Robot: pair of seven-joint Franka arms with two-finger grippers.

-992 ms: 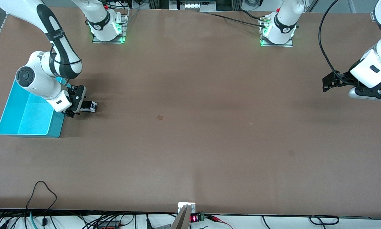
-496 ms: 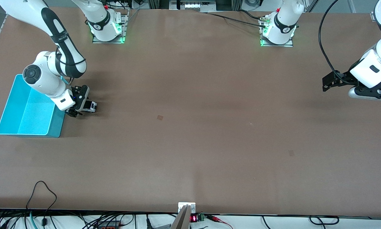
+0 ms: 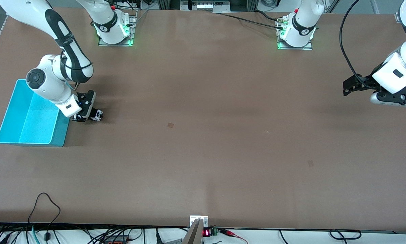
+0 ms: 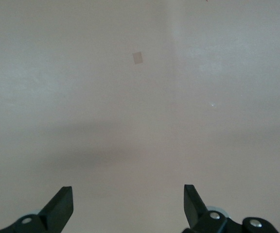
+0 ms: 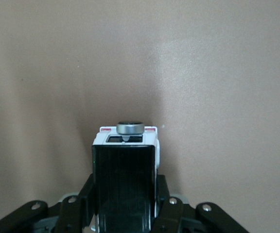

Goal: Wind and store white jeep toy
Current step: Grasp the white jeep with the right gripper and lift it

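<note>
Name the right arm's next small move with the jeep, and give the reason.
Probably lift the white jeep toy over into the cyan bin to store it. The right hand sits low around it, fingers flanking its sides, beside the cyan bin, which holds nothing yet. The left hand waits open over bare table.

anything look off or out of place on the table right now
Nothing stands out. The white jeep toy sits upright on the table beside the cyan bin, with the right gripper closed on it. The left gripper waits with jaws open over the left arm's end of the table.
</note>
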